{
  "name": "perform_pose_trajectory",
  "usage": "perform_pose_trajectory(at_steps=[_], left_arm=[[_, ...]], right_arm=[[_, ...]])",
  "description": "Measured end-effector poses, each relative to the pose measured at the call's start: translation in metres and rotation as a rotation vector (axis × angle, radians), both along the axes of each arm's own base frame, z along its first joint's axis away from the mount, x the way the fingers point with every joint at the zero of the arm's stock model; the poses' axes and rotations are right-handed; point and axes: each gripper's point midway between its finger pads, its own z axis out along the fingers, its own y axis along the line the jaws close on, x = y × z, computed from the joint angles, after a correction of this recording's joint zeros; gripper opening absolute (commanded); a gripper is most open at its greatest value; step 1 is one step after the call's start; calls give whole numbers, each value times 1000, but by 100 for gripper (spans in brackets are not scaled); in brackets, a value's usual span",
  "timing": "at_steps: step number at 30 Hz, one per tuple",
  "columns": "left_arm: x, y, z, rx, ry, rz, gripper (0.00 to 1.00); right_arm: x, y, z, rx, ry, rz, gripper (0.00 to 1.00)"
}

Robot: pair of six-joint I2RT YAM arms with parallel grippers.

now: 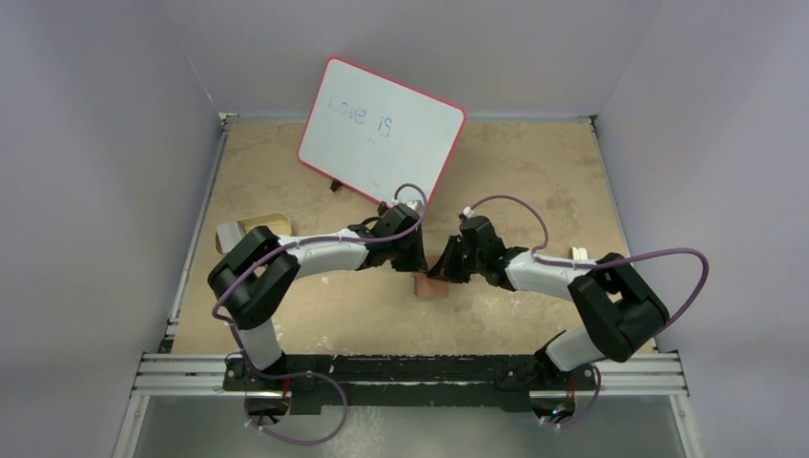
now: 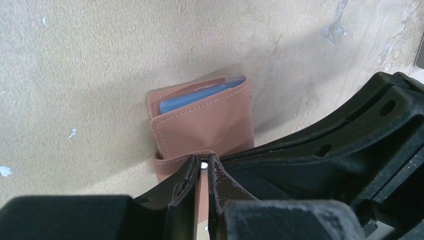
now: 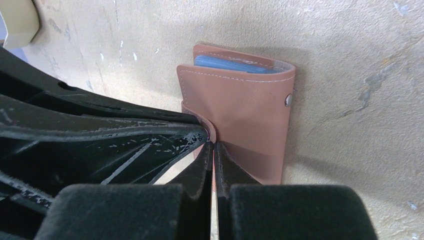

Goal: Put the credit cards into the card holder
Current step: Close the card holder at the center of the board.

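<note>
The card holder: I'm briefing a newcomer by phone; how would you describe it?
Find the red-rimmed whiteboard at the far end. Just nearer, the left gripper and right gripper meet on the card holder. It's the only brown folded wallet, blue cards showing inside.

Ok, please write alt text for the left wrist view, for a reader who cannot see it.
A folded brown card holder lies on a tan table, with blue credit cards showing at its top edge. The left gripper has its jaws closed on the holder's tab strap, at the pale snap stud. Black parts of the other arm fill the lower right.
</note>
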Motion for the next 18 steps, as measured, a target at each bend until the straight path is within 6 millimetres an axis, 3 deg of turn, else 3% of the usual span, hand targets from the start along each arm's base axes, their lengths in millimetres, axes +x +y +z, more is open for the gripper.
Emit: perform_pose_trajectory(at_steps=[12,18], left_arm=[[0,-2,-4,37,-15,-4,7],[0,-1,-2,49,-32,6,14]], right_arm=[[0,-1,0,-1,-3,-4,0],[0,-1,1,0,-11,3,0]])
